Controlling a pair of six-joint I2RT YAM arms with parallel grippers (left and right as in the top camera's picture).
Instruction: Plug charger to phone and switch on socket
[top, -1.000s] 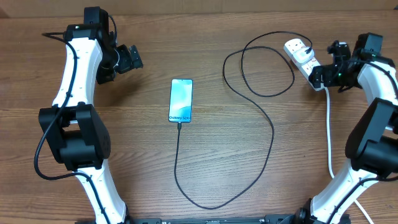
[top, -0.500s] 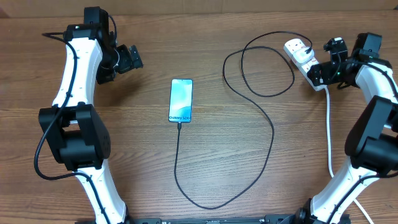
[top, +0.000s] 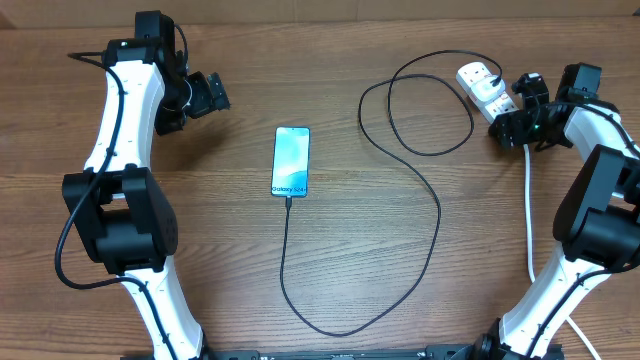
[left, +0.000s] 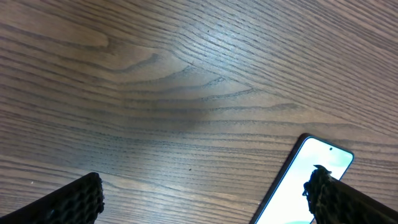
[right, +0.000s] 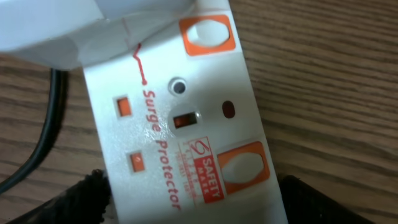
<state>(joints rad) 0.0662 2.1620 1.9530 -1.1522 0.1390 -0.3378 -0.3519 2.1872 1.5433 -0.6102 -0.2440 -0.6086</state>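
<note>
Right tool (top: 517, 106) straddles white socket (top: 481, 83) on brown woodgrain table (top: 400, 290).

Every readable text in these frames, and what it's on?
"Surge Protector": red print along the face of the socket.
"SAFETY": red label on the socket; the finer print under it is too blurred to read.
"Galaxy S24": bottom of the screen of the phone, small, in the overhead view.
No other text is visible.
</note>
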